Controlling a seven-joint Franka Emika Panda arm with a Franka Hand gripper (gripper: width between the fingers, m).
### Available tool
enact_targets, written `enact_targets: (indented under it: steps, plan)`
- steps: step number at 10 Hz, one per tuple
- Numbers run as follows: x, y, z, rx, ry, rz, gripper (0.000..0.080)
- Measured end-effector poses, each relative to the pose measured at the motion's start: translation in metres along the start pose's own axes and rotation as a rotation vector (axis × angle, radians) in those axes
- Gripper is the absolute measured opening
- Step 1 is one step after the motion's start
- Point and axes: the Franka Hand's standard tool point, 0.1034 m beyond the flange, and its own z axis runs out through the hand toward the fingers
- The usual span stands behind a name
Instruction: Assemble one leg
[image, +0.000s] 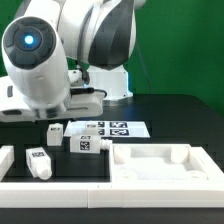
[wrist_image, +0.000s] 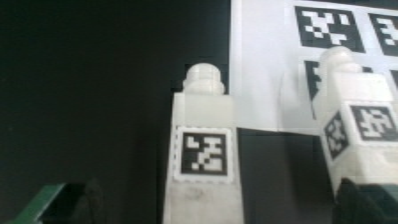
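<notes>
**Black bench** (image: 185, 115), exterior view, from its left:
- Arm (image: 50, 50). The jaws are hidden behind it, so I cannot tell how far open they are or whether they hold anything.
- First leg (image: 40, 161), tag facing the camera.
- Second leg (image: 52, 129), just beside the marker board (image: 110, 128).
- Third leg (image: 86, 144), at that board's near edge.
- Recessed white panel (image: 165, 170).

**Wrist view:**
- Centre leg (wrist_image: 201, 150) and edge leg (wrist_image: 361, 125) lie side by side, tags up.

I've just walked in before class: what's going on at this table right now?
A robot arm hangs over a black table with its fingers apparently spread and holding nothing. The wrist view shows one small white leg with another leg alongside it, by the marker board. A large white panel lies nearby, with no leg on it.
</notes>
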Motion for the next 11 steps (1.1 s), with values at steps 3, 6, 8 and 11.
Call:
enact_targets:
  steps: [3,6,8,11]
  plan:
    - [0.008,0.006,0.016,0.014,-0.105,0.046,0.0649]
    - [0.008,0.006,0.018,0.014,-0.108,0.054,0.0649]
    - [0.010,0.006,0.023,0.013,-0.117,0.059,0.0649]
    - [0.010,0.006,0.023,0.013,-0.118,0.059,0.0282]
